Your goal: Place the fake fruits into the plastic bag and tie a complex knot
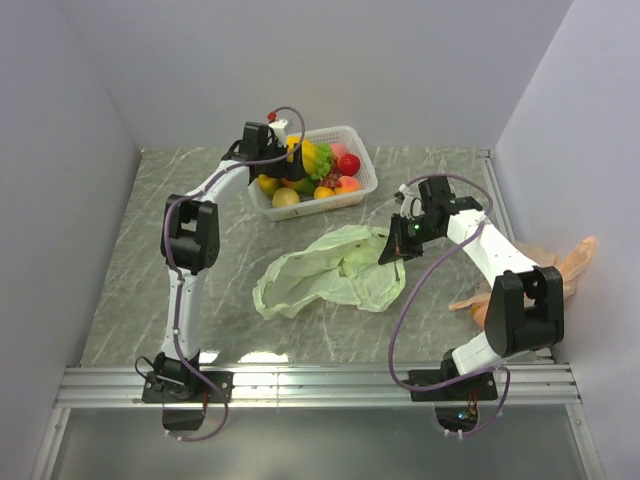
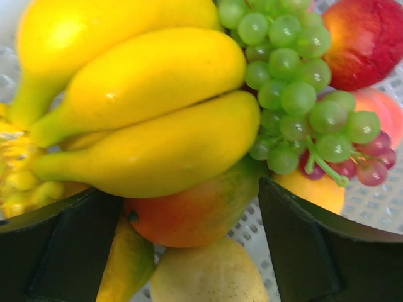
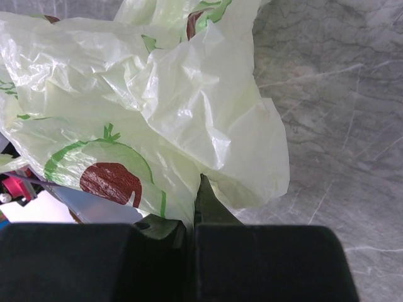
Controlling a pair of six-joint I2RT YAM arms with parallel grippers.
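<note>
The fake fruits lie heaped in a white lattice basket [image 1: 358, 135]. My left gripper [image 1: 290, 168] is down in it and open. In the left wrist view its fingers [image 2: 69, 245] stand either side of the orange-green mango [image 2: 201, 211], under the yellow banana bunch [image 2: 145, 107]. Green grapes [image 2: 296, 94], a red apple [image 2: 368, 38] and a lemon [image 2: 214, 277] lie around. The pale green plastic bag [image 1: 330, 270] lies crumpled on the table. My right gripper [image 1: 398, 246] is shut on its right edge, with the film pinched between the fingers [image 3: 211, 204]. No knot shows.
A peach-orange translucent bag [image 1: 565, 262] hangs past the table's right edge beside the right arm. Grey walls close the table at left, back and right. A metal rail [image 1: 320, 385] runs along the near edge.
</note>
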